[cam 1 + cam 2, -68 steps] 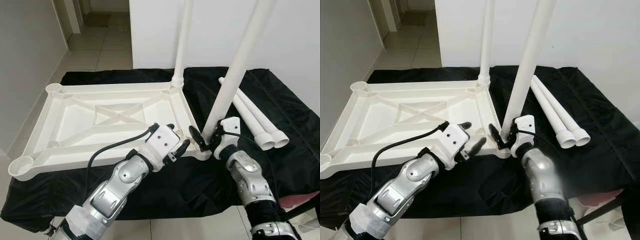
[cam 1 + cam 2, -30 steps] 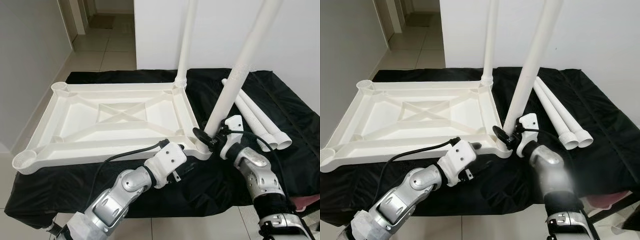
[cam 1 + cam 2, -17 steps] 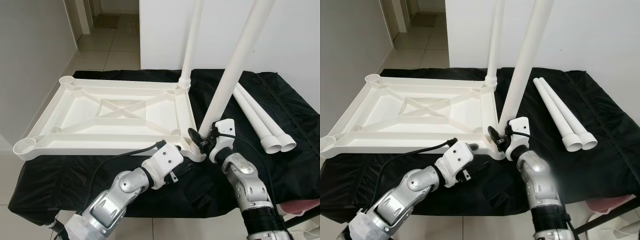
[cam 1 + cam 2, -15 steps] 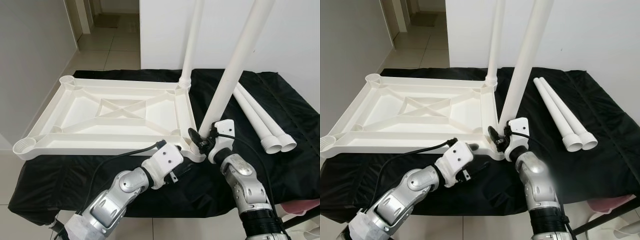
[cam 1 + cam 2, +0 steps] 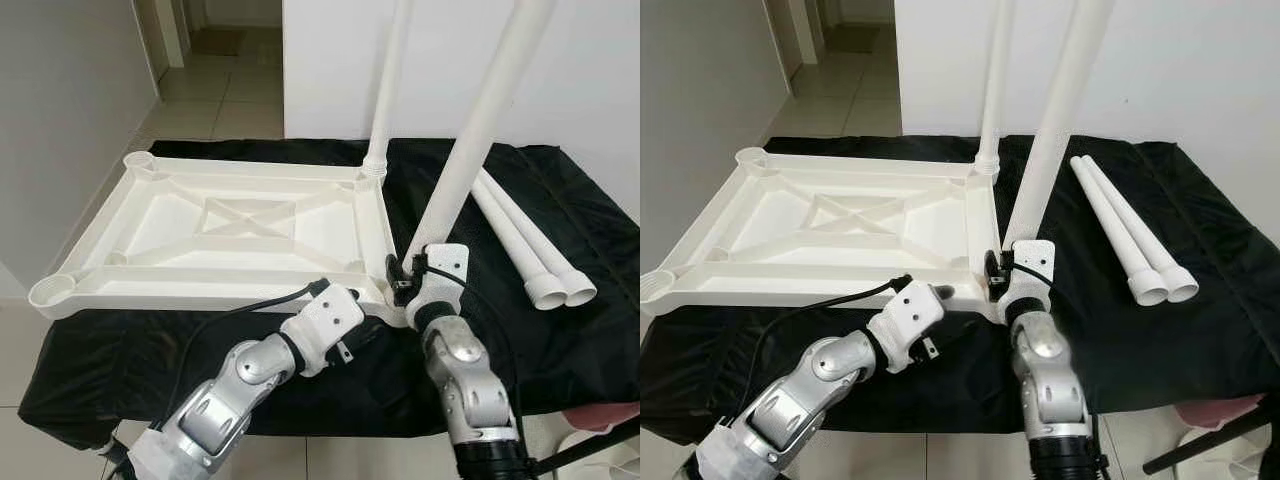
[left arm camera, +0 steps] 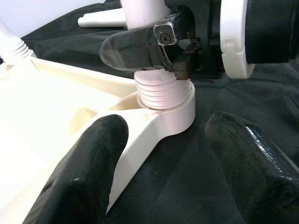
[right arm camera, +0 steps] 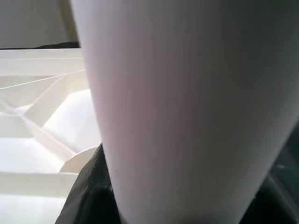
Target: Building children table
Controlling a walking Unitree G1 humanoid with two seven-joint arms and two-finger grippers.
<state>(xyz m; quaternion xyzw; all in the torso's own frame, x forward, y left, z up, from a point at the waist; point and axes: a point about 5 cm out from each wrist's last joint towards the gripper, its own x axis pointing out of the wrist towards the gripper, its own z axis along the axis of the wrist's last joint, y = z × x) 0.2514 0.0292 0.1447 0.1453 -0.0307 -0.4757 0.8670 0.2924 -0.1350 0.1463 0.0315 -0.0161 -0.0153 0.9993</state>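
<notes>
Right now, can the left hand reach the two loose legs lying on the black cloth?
Probably not without moving. The left hand sits at the tabletop's near corner, and the right hand with its upright leg stands between it and the loose legs.

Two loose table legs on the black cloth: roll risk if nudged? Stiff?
The two loose legs are round tubes lying side by side, so a sideways nudge would probably roll them; the wrinkled black cloth may damp that. They look like rigid hollow plastic with open ends, so likely stiff and light. The smooth surface may slip in a gripper.
</notes>
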